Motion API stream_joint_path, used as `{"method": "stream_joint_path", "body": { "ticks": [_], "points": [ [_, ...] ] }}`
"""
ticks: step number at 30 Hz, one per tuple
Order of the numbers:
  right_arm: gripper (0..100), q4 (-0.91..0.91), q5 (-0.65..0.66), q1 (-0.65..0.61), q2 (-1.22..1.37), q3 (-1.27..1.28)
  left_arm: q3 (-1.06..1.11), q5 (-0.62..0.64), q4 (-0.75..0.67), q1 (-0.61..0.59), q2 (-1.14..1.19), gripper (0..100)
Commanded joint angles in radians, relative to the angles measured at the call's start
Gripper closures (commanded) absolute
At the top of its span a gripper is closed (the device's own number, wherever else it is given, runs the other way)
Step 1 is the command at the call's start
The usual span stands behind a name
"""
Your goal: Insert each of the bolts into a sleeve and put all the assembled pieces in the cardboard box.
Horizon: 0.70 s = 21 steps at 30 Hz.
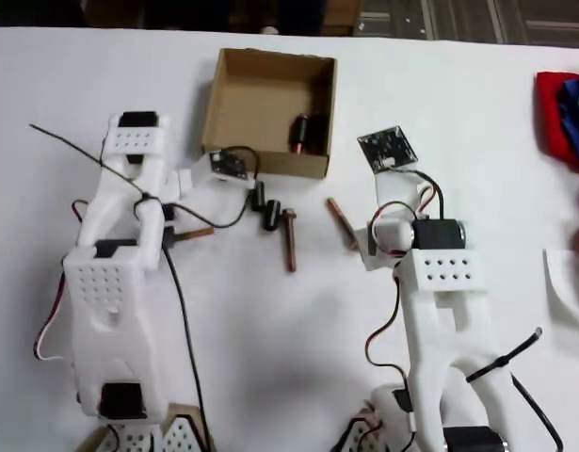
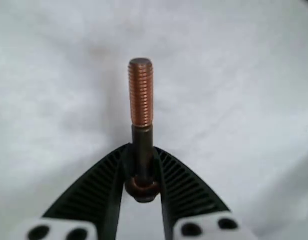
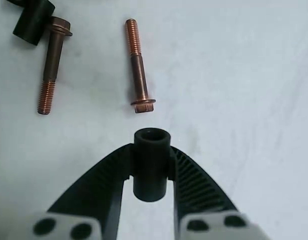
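Note:
My left gripper is shut on a copper bolt, gripping it near the head with the threaded end pointing away; in the high view this bolt sticks out of the left gripper toward the table's middle. My right gripper is shut on a black sleeve, held with its hole facing up. Just beyond it lies a loose bolt. A second loose bolt lies beside two black sleeves. The cardboard box holds one assembled piece.
A red cloth and a white curved object sit at the right edge. Cables trail across the table between the left arm and the box. Open white table lies in front of the bolts.

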Motion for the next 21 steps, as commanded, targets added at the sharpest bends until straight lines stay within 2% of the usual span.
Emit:
{"method": "stream_joint_path", "body": {
  "ticks": [1, 4, 9, 11, 13, 18, 21],
  "points": [
    [97.5, 0.001, 0.002, 0.004, -0.042, -0.009, 0.002, -0.038, -0.005, 0.018, -0.071, 91],
    [97.5, 0.001, 0.000, -0.001, -0.042, -0.009, 0.002, 0.052, -0.012, 0.021, -0.071, 82],
    [97.5, 0.002, -0.002, 0.001, -0.042, -0.009, -0.002, 0.106, -0.051, 0.023, -0.084, 80],
    [97.5, 0.002, -0.002, 0.004, -0.042, -0.009, -0.044, 0.201, -0.032, 0.025, -0.100, 80],
    [97.5, 0.002, -0.002, 0.005, -0.042, -0.009, -0.088, 0.430, -0.008, 0.038, -0.115, 80],
    [97.5, -0.004, -0.003, 0.004, -0.042, -0.011, -0.130, 1.384, 0.032, 0.057, -0.153, 80],
    [97.5, -0.004, -0.003, -0.001, -0.042, -0.011, -0.054, 1.812, 0.032, 0.063, -0.166, 80]
  ]
}}
